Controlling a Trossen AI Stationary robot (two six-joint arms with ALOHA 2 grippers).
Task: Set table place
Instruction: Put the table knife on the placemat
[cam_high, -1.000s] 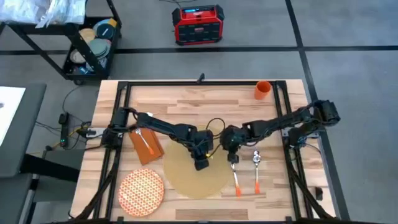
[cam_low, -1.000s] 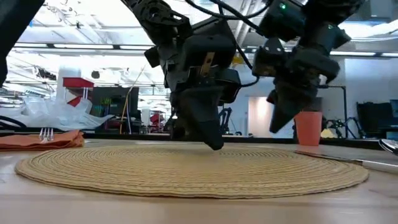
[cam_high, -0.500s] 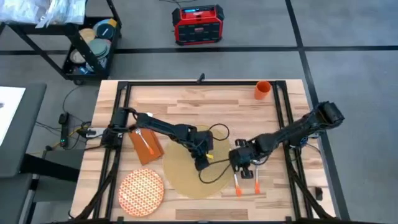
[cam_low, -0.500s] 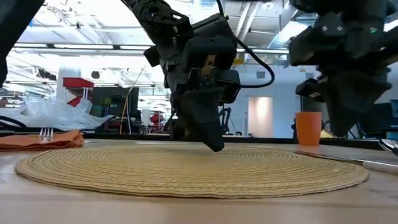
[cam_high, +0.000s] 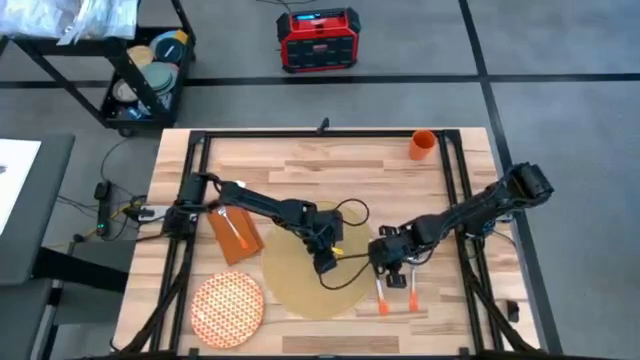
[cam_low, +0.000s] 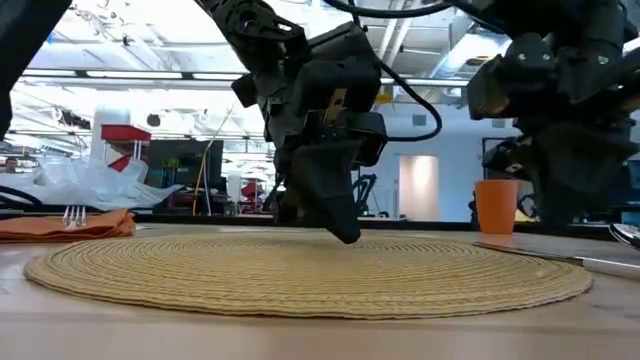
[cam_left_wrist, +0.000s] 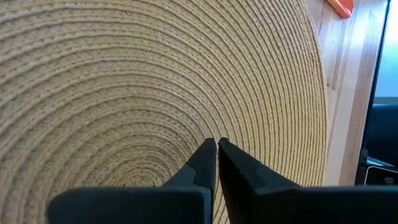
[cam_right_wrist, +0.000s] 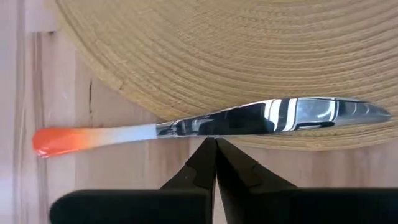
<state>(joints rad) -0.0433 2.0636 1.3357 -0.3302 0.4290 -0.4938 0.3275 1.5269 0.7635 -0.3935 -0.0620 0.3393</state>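
I have the right gripper (cam_right_wrist: 216, 142) pressed together beside the knife (cam_right_wrist: 205, 124), whose blade lies over the placemat's (cam_high: 310, 272) right rim. The left gripper (cam_left_wrist: 217, 144), also closed, hovers above the placemat. Risk: closed tips could nudge the knife askew.

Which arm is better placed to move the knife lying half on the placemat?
The right. The right gripper, fingers shut, hovers at the knife, whose blade overlaps the placemat edge. The left gripper, also shut, sits over the placemat's middle, farther from it.
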